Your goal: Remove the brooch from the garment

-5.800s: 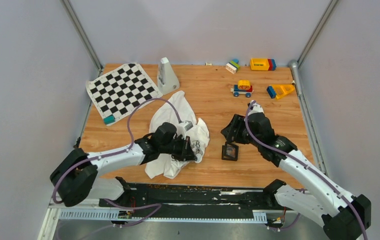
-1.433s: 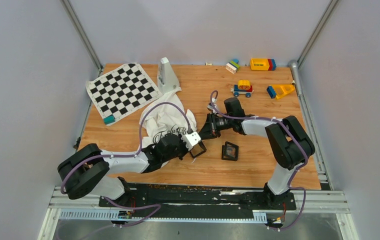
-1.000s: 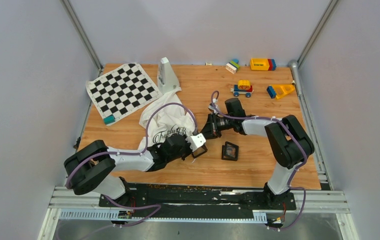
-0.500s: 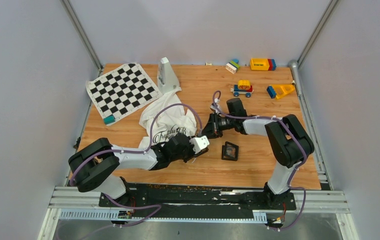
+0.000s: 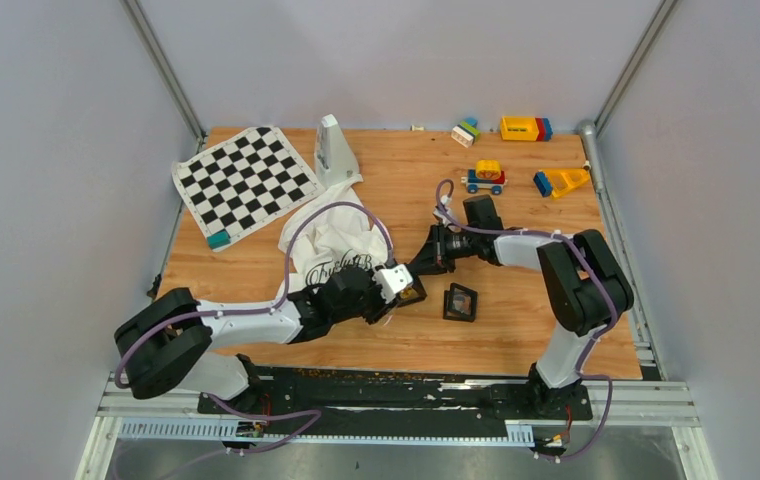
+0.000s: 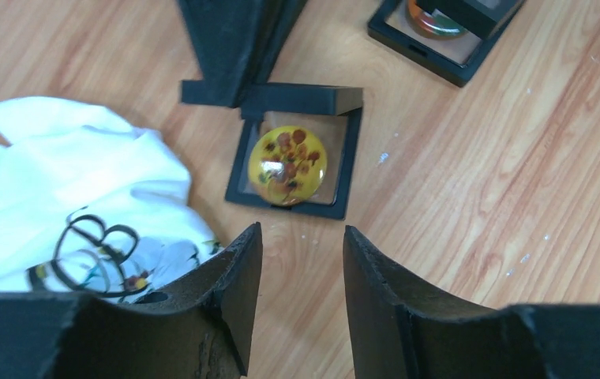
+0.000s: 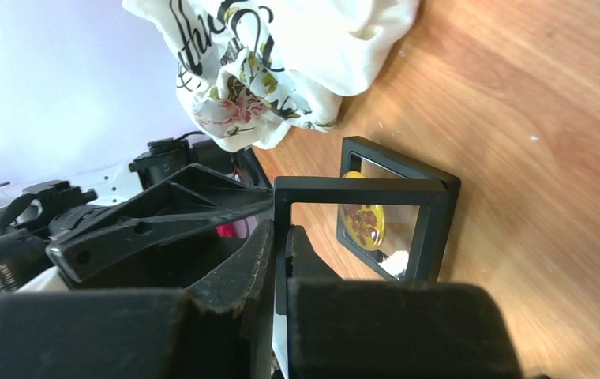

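The brooch (image 6: 287, 166), round and yellow with red flowers, lies in the black base (image 6: 348, 170) of a small display box on the wood, just right of the white printed garment (image 6: 68, 166). My left gripper (image 6: 301, 233) hovers a little in front of it, open, nothing between its fingers. The box's hinged frame lid (image 7: 360, 189) stands upright, and my right gripper (image 7: 281, 237) is shut on its edge. Through the lid I see the brooch (image 7: 364, 217). In the top view the box (image 5: 412, 293) sits between the left gripper (image 5: 403, 287) and the right gripper (image 5: 424, 265), beside the garment (image 5: 331, 235).
A second black display box (image 5: 459, 301) lies to the right of the first. A chessboard mat (image 5: 244, 180) and a white cone-shaped object (image 5: 334, 150) stand at the back left. Toy blocks and a toy car (image 5: 483, 177) are at the back right.
My left gripper has opened and drawn back slightly, leaving the brooch in the box base. The right gripper has shifted a little to the left and closed on the lid.
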`<move>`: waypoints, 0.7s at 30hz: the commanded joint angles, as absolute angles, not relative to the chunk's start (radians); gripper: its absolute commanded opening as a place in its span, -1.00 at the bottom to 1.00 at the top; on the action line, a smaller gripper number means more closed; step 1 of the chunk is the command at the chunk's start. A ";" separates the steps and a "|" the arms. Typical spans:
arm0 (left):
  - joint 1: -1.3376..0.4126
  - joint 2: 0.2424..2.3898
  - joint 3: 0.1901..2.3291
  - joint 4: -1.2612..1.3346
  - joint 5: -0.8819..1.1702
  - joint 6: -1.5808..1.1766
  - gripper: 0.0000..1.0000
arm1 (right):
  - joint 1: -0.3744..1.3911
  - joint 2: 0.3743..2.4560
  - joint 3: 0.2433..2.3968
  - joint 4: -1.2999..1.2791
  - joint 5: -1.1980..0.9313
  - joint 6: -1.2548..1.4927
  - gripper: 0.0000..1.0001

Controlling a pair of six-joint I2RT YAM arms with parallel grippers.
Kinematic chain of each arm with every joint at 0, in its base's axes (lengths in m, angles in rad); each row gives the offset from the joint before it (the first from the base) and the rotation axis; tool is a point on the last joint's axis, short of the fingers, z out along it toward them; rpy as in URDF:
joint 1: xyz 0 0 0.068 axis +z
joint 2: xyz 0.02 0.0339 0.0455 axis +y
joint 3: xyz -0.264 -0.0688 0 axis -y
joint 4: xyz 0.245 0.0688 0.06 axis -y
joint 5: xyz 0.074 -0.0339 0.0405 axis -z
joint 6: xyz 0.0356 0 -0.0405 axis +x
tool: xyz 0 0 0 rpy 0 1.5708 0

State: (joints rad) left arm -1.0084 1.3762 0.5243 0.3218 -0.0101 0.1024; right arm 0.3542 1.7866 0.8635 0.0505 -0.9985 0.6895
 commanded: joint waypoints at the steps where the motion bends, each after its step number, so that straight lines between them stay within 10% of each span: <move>1: -1.008 1.293 0.538 0.269 -0.107 0.026 0.00 | 0.329 1.721 0.894 -0.071 -0.877 0.594 -1.00; 21: -0.829 1.170 0.547 0.134 -0.022 -0.161 -0.01 | 0.282 1.667 1.062 -0.411 -0.435 0.456 -0.99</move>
